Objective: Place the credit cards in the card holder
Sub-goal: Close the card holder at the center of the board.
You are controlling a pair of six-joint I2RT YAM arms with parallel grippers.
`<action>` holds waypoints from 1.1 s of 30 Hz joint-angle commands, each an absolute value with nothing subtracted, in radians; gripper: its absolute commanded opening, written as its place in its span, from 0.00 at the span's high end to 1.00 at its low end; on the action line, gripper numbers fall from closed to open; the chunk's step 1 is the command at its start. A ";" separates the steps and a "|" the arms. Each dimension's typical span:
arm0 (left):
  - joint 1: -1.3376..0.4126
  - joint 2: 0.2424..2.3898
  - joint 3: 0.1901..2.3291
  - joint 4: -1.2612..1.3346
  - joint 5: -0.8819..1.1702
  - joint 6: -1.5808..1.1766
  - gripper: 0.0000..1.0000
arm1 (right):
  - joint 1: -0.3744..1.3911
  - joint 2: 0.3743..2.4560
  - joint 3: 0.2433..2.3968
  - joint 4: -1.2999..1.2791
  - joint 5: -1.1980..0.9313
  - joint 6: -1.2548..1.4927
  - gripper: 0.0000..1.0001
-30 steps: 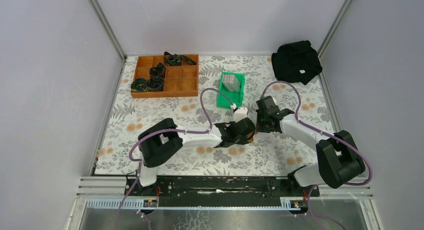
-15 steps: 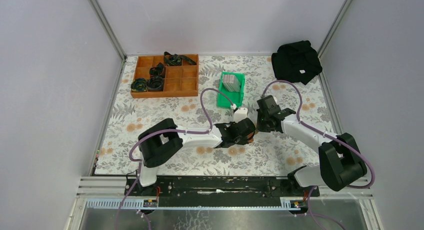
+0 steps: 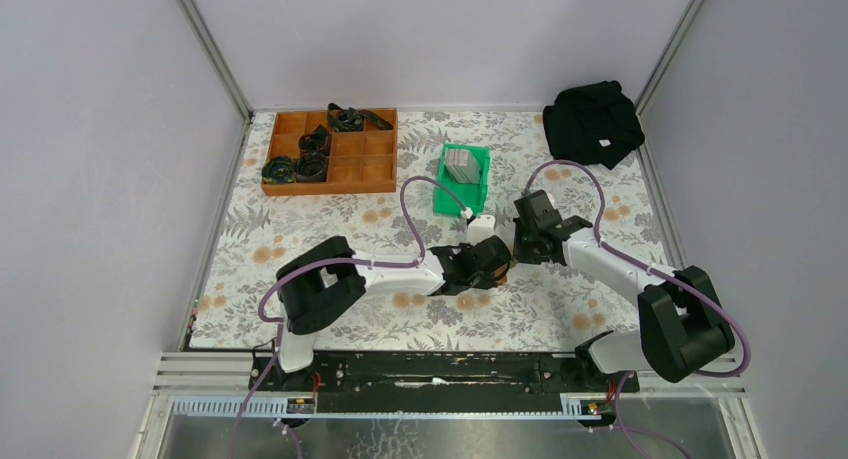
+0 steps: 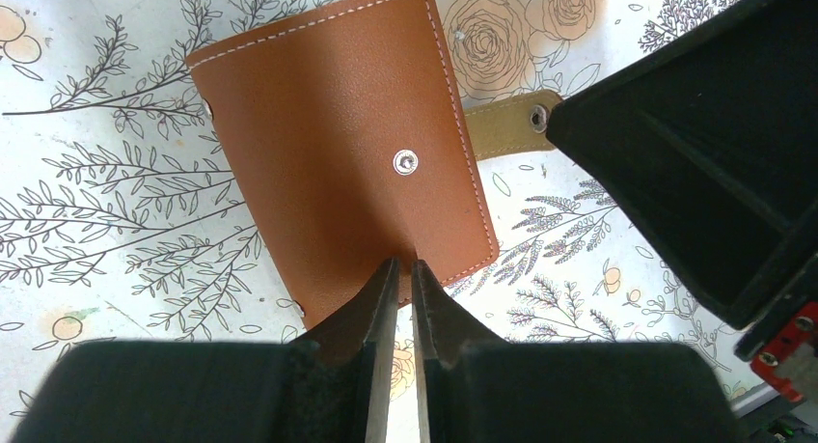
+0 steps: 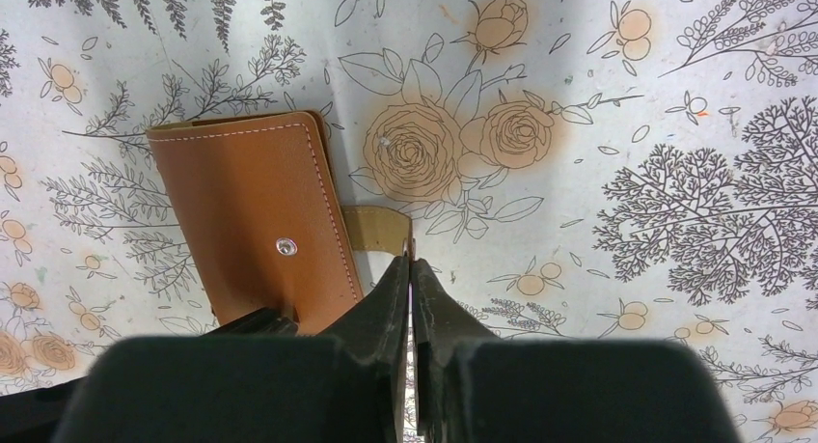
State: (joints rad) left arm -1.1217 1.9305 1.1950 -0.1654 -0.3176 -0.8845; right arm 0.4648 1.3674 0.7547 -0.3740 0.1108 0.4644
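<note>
Both arms are bent in over the same spot, and the card holder (image 4: 328,144) lies flat on the flowered cloth right under them, folded shut with its outer face up. The left gripper (image 4: 398,265) has its jaws drawn together to a thin slit, tips resting on the holder's near edge, so the rest of the leather spreads out ahead of them. It looks to me like it is pinning the holder down rather than pinching it. The right gripper (image 5: 411,262) also has its jaws together, with the tips right at the free end of the snap tab (image 5: 378,227). I cannot tell whether any leather is caught between them. The tab lies out to the side, off its stud, so I would say the holder is unfastened but not opened. The credit cards (image 3: 461,163) sit as a grey stack in the green bin (image 3: 456,197), well beyond both sets of jaws, and none is in the holder as far as I can see. Opening it, fetching the cards and slotting them in all seem left to do.
</note>
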 commanded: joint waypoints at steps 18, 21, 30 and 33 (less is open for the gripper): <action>-1.129 1.968 1.157 -0.285 -0.324 -0.894 0.87 | 0.521 1.384 0.808 -0.284 0.016 0.492 1.00; -1.129 1.968 1.153 -0.282 -0.324 -0.894 0.87 | 0.531 1.398 0.817 -0.277 0.012 0.495 1.00; -1.128 1.965 1.139 -0.282 -0.325 -0.904 0.90 | 0.546 1.421 0.810 -0.246 -0.005 0.515 1.00; -1.129 1.962 1.130 -0.275 -0.321 -0.908 0.91 | 0.550 1.426 0.809 -0.239 -0.014 0.521 1.00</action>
State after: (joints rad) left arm -1.1217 1.9285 1.1843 -0.1616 -0.3241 -0.9058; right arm 0.5327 1.4200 0.7773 -0.2764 0.0116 0.4984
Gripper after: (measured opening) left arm 0.097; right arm 0.010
